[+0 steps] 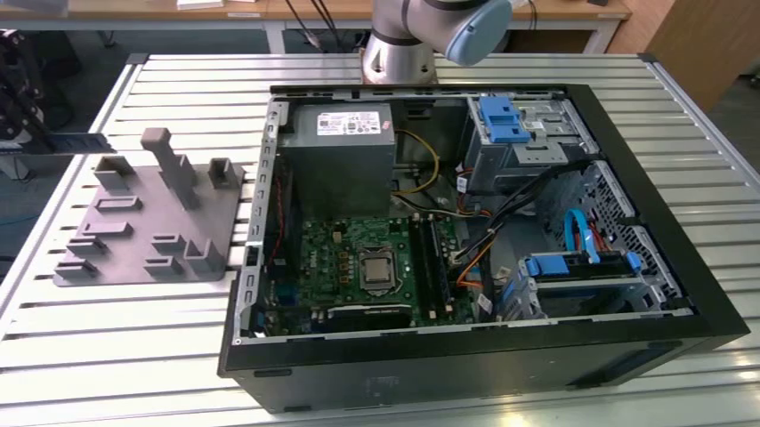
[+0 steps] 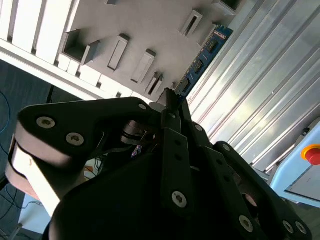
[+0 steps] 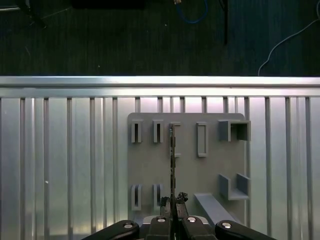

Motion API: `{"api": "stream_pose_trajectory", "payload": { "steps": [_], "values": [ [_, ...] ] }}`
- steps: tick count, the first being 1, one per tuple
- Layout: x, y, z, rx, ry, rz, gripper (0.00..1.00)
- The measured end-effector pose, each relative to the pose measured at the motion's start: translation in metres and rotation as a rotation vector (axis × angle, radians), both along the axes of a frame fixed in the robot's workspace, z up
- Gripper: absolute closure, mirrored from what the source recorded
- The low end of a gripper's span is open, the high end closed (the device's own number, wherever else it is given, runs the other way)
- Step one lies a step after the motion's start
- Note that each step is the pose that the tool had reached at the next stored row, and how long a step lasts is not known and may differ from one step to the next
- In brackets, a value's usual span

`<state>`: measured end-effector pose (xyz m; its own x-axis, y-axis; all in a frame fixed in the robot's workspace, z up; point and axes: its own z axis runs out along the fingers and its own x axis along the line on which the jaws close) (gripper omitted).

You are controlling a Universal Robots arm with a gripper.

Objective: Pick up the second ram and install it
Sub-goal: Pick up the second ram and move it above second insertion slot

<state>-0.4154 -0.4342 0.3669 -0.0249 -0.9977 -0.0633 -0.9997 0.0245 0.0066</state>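
Slatted table (image 3: 50, 150); pincer (image 3: 172, 202) seemingly around ram (image 2: 202, 59)

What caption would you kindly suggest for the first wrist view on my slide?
Hand gripping the second ram edge-on over the grey fixture plate on the slatted table.

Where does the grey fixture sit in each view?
Exterior view: the fixture lies on the exterior view's left, beside the case.
First wrist view: the fixture lies beyond the ram held in the jaws.
Second wrist view: the fixture lies to the left of the ram.
Shared landmark: the slatted table under it.
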Motion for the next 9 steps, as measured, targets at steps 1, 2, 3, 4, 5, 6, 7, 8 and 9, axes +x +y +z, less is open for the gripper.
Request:
{"api": "stream_pose_trajectory", "payload": {
  "steps": [1,2,3,4,5,6,7,8,9],
  "values": [
    [0.0,0.0,0.0012,0.0,0.0001,0.0,0.86],
    [0.0,0.0,0.0024,-0.0001,0.0001,0.0,0.86],
    [0.0,0.0,0.0036,0.0,0.0002,0.0,0.86],
    [0.0,0.0,0.0047,0.0001,0.0001,0.0,0.86],
    [0.0,0.0,0.0059,0.0002,0.0001,0.0,0.86],
    [0.0,0.0,0.0071,0.0002,0.0001,0.0,0.86],
    [0.0,0.0,0.0083,0.0003,0.0,0.0,0.86],
    [0.0,0.0,0.0096,0.0003,0.0001,0.0,0.86],
    [0.0,0.0,0.0109,0.0003,0.0,0.0,0.86]
  ]
}}
